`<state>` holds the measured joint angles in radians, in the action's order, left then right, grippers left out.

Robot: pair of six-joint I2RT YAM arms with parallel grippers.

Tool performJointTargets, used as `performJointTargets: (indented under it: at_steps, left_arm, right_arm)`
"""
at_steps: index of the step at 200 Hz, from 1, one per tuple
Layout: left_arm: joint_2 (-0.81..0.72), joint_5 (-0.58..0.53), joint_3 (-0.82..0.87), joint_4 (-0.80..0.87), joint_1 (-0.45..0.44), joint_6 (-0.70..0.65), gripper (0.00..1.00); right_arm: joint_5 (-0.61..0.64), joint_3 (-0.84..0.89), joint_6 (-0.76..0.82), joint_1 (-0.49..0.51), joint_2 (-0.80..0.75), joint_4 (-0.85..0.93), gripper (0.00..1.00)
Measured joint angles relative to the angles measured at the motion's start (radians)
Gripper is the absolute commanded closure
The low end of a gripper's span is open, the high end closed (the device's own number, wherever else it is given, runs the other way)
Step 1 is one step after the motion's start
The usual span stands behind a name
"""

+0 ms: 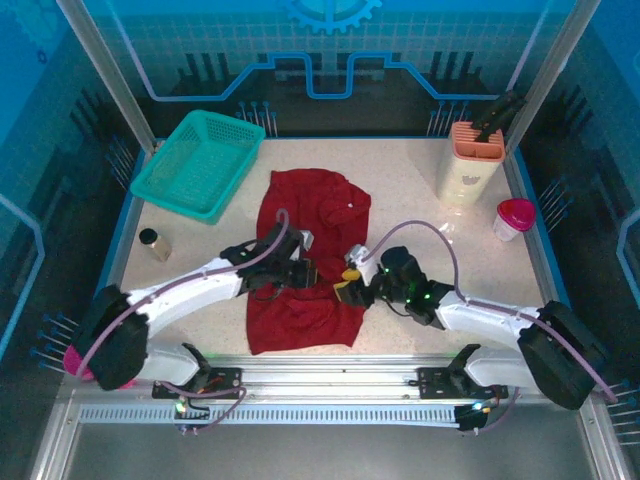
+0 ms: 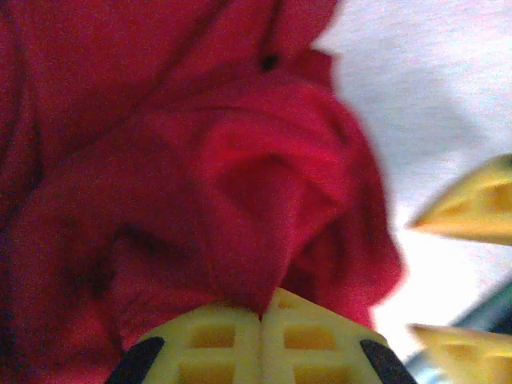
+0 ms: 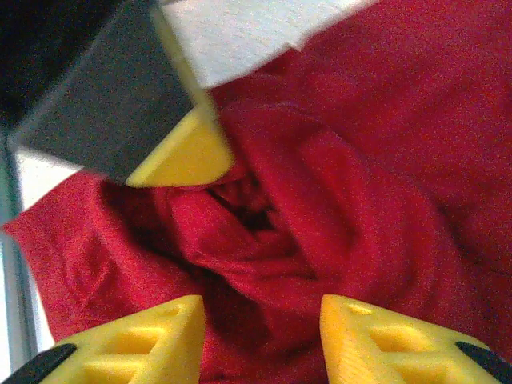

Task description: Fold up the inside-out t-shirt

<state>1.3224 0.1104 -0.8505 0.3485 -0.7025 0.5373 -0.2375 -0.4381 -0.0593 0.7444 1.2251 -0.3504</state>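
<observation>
Looking down on a pale speckled table (image 1: 190, 225) and finding the inside-out t-shirt (image 1: 305, 210) lying rumpled across the middle, stretching from the far half toward the near edge between the two arms. Showing dark red throughout, soft and matte, creasing into deep folds and bunching into a raised swirl where the grippers are meeting.

Noting a teal basket (image 1: 205, 160) sitting at the far left corner, apart from the shirt.

Seeing the left gripper (image 1: 300, 270) bearing down on the shirt's middle, its yellow fingers (image 2: 216, 344) closing tight together on a pinched peak of red cloth. Seeing the right gripper (image 1: 352, 285) just beside it at the shirt's right edge, jaws standing partly apart and straddling a bunched fold, fingertips (image 3: 172, 328) not clearly squeezing it.

Spotting a cream-and-peach holder (image 1: 470, 165) at the far right with a dark tool standing in it, faint print on the side staying too small to read. Spotting a pink-lidded cup (image 1: 513, 218) near it and a small dark-capped jar (image 1: 153, 243) on the left.

Picking out a white speck (image 1: 350, 207) on the shirt's upper right, too small for telling any lettering.
</observation>
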Motion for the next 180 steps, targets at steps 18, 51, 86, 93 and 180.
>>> performJointTargets:
  at_steps: [18,51,86,93,180]
  left_arm:
    - [-0.096,0.086,-0.002,-0.001,0.0,-0.013,1.0]
    - [-0.17,0.214,-0.002,0.007,0.0,-0.016,1.0]
    - [-0.184,0.272,0.006,0.02,0.023,-0.016,1.0]
    - [-0.191,0.282,0.013,0.016,0.033,-0.015,1.0]
    - [-0.259,0.384,0.134,-0.096,0.202,0.06,1.0]
  right_arm:
    - [-0.055,0.016,0.134,0.021,0.033,-0.098,0.6]
    - [-0.115,0.016,0.305,0.014,0.167,-0.251,0.51]
    - [-0.146,0.005,0.367,0.013,0.299,-0.368,0.51]
    - [-0.15,0.002,0.374,0.013,0.315,-0.385,0.51]
    - [0.019,0.026,0.416,0.074,0.402,-0.551,1.0]
